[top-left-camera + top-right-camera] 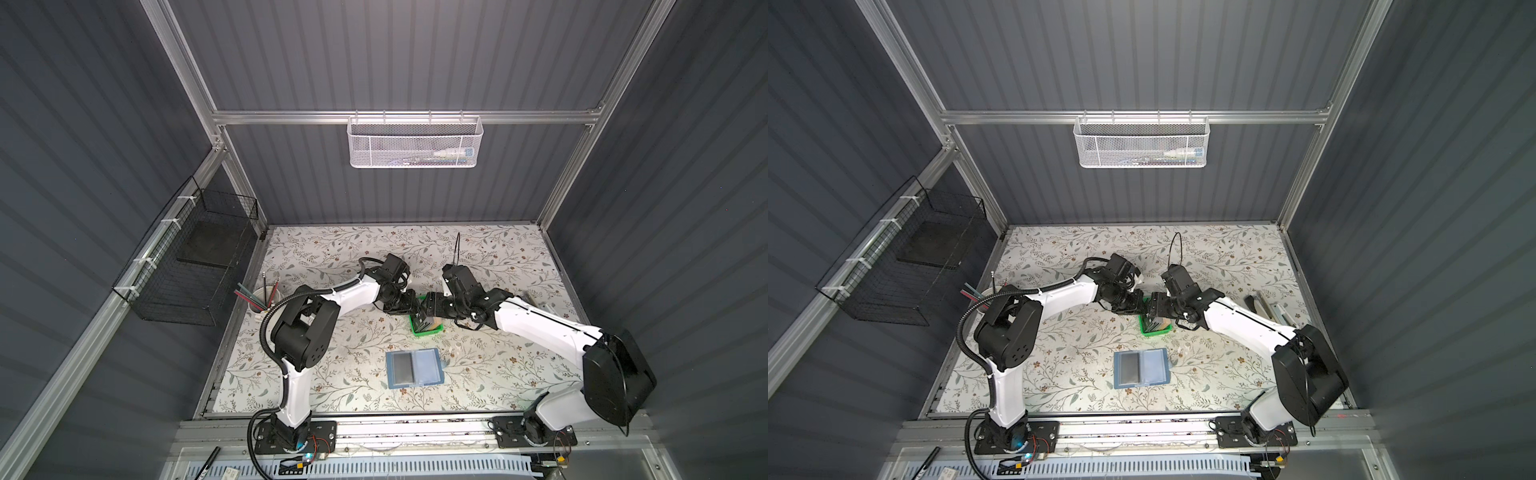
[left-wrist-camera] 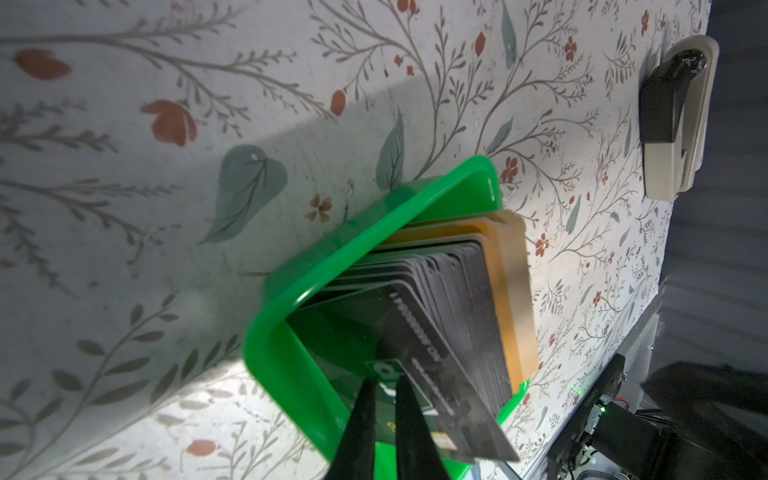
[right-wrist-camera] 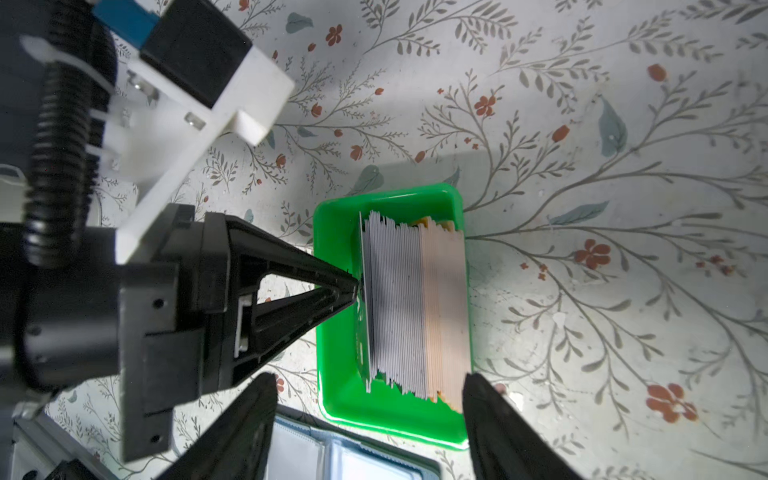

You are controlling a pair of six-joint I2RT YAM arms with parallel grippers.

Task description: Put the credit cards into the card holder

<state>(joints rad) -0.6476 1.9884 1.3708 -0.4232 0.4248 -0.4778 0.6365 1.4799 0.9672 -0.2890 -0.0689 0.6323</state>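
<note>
cards: cards (image 3: 415,303) stand on edge, packed in green tray (image 3: 336,353), mid surface
L jaws: left gripper (image 3: 355,286) tips together, touching front dark card (image 2: 436,353)
R jaws: right gripper (image 3: 370,415) wide apart over tray's near end, holding nothing
holder: card holder (image 1: 414,369) lies open, just near of tray

We are seeing a bright green tray (image 3: 328,374) sitting on a table (image 3: 602,104) whose off-white cover is showing grey-green sprigs and rust-red flowers. Inside the tray the credit cards (image 3: 399,307) are showing pale grey and white edges, turning tan at one end (one dark card (image 2: 432,353) is carrying white lettering). Near the tray, the card holder (image 1: 415,369) is showing blue, with one clear sleeve looking dark grey.
</note>
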